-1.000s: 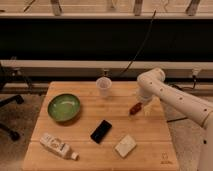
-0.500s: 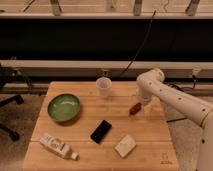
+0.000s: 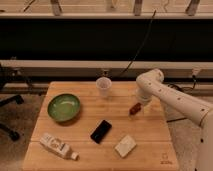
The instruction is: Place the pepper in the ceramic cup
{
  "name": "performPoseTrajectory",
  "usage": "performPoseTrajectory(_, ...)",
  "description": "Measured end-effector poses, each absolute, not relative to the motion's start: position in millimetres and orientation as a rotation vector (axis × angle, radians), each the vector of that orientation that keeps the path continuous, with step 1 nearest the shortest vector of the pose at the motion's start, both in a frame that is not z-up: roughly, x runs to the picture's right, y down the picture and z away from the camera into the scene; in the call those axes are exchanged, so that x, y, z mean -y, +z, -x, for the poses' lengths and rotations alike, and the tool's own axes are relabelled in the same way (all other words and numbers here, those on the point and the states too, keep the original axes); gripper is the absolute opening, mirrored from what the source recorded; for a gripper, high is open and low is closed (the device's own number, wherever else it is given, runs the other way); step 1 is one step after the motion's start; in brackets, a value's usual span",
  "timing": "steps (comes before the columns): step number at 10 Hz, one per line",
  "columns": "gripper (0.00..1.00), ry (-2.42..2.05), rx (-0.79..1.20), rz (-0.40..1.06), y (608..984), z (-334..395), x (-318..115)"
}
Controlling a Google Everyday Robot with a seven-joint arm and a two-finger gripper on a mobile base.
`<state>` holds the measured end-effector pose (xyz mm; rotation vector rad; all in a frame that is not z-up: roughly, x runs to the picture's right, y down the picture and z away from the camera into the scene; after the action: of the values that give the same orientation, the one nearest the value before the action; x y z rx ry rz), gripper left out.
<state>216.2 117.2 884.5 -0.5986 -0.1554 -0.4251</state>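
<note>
- The gripper [image 3: 140, 103] hangs at the end of the white arm [image 3: 172, 99], low over the right half of the wooden desk [image 3: 152, 147], towards its back edge.
- Whether the jaws are spread or pressed together, I cannot tell; the wrist housing covers them.
- The pepper [image 3: 134, 108], small and dark red-brown, sits right at the jaws, on their lower-left side and tilted. I cannot tell whether it is pinched or only lies on the desk beside them.
- The ceramic cup [image 3: 103, 86] stands upright to the left of the jaws and a little further back, near the desk's back edge and apart from the pepper. Its mouth faces up; what is inside cannot be made out.
- The green bowl [image 3: 64, 107] sits well to the left of the jaws, beyond the cup, upright, showing only its own green inner surface.
- A black phone [image 3: 101, 131] lies flat to the front-left of the jaws, between bowl and pepper but nearer the front.
- A pale rectangular block [image 3: 125, 146] lies in front of the jaws, just right of the phone.
- A white bottle [image 3: 57, 146] lies on its side at the front-left corner, farthest from the jaws.
</note>
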Motion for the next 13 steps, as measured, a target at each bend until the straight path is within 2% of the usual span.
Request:
performPoseTrajectory(10,0.80,-0.462,0.162,0.669,906.9,-207.8,-126.4)
performPoseTrajectory(13,0.55,-0.457,0.167,0.684,911.1,-209.7,-129.5)
